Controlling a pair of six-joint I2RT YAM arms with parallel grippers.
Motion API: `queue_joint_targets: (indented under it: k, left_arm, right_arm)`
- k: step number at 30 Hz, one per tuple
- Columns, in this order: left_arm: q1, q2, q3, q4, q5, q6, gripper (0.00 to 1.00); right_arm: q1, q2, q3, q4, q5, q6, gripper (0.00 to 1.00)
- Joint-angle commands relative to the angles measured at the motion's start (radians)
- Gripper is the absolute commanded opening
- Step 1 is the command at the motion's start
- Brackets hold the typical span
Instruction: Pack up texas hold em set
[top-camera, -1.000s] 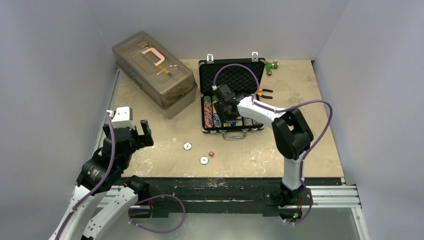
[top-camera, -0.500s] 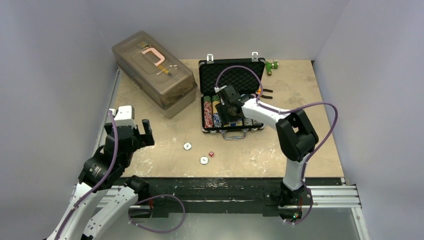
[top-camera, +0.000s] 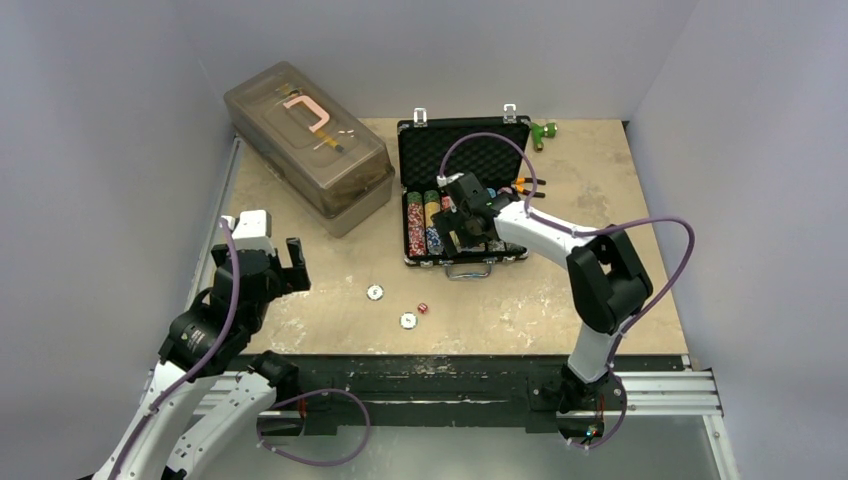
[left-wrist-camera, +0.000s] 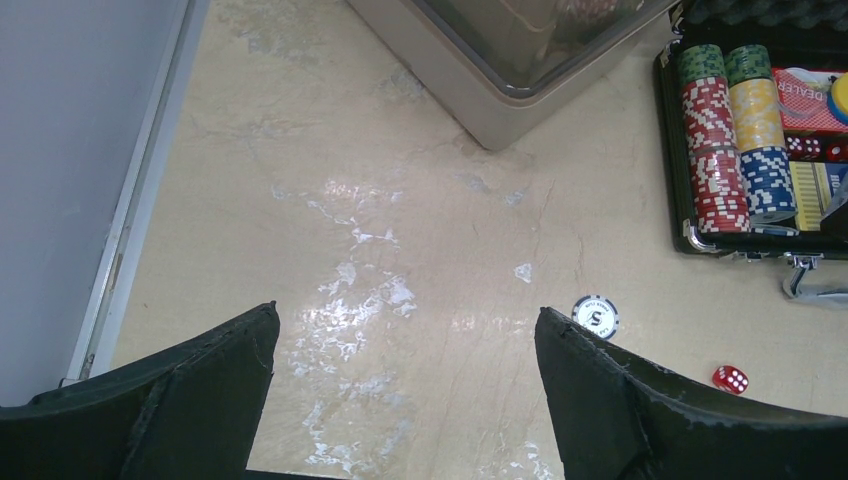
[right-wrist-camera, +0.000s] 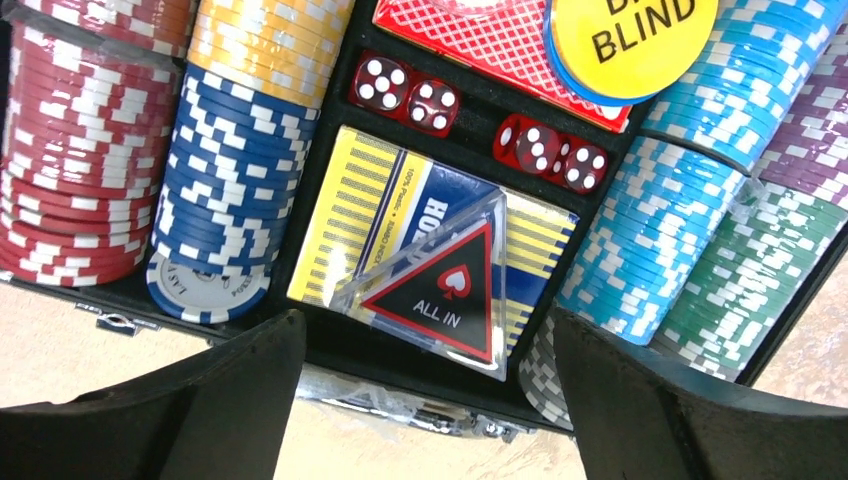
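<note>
1. While the right end effector (right-wrist-camera: 425, 330) hangs over the front middle of the briefcase (top-camera: 462, 150) with its fingers spread wide and pinching nothing, we judge the step in hand to be a clean lift away; the clear "ALL IN" triangle (right-wrist-camera: 440, 290) lies tilted on the blue-and-yellow card deck (right-wrist-camera: 380, 200) directly beneath it.
2. We would rise straight up before swinging aside; the poker chips (right-wrist-camera: 230, 150) stand in rows on both sides of the deck inside the briefcase, and a sideways drag could knock them out of line.
3. Our left end effector (left-wrist-camera: 408, 315) is likewise spread and empty; it hovers over the bench (left-wrist-camera: 300, 150) well to the left of the briefcase.
4. Just in front of the briefcase's handle side lie a white disc (top-camera: 375, 292), a second disc (top-camera: 408, 320) and a red die (top-camera: 422, 308); we take these as what remains to pack.
5. Each disc looks thin and flat; we would come down upright, rest the fingertips on the bench and pinch across the rim; the die may roll, so we would centre on it and close slowly.
6. That die belongs with the dice (right-wrist-camera: 405, 92) in the briefcase's middle slot; the foam-lined lid stands open at the back of the briefcase, and we would shut it only once everything is seated.
</note>
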Motion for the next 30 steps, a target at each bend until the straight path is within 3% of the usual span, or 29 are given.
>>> queue_joint_targets:
  k: [1,6,10,13,15,19,26,28,30]
  left_arm:
    - [0.004,0.007,-0.004,0.042,0.004,0.023,0.95]
    - [0.004,0.026,-0.002,0.042,0.016,0.024,0.95]
    - [0.003,0.035,-0.002,0.044,0.017,0.024,0.95]
    - [0.003,0.041,-0.002,0.046,0.017,0.026,0.95]
    - [0.004,0.048,-0.002,0.045,0.02,0.024,0.95]
    - [0.004,0.058,0.001,0.041,0.023,0.024,0.95]
    - [0.004,0.073,0.001,0.04,0.026,0.022,0.95]
    - [0.004,0.076,0.002,0.04,0.026,0.023,0.95]
    - [0.004,0.076,0.001,0.039,0.029,0.023,0.95]
  right_arm:
    - [0.008,-0.087,0.012,-0.069,-0.012,0.027,0.94]
    - [0.052,-0.232,-0.021,-0.091,0.007,0.159,0.96]
    - [0.207,-0.312,-0.135,-0.019,-0.038,0.226,0.96]
    - [0.317,-0.285,-0.192,0.051,-0.134,0.165,0.84]
    - [0.372,-0.246,-0.203,0.061,-0.119,0.121,0.73]
    - [0.389,-0.188,-0.201,0.078,-0.1,0.061,0.51]
    - [0.389,-0.099,-0.146,0.032,-0.083,-0.011,0.41]
    - [0.389,-0.09,-0.145,0.035,-0.114,-0.028,0.41]
    - [0.389,-0.093,-0.15,0.049,-0.148,-0.034,0.47]
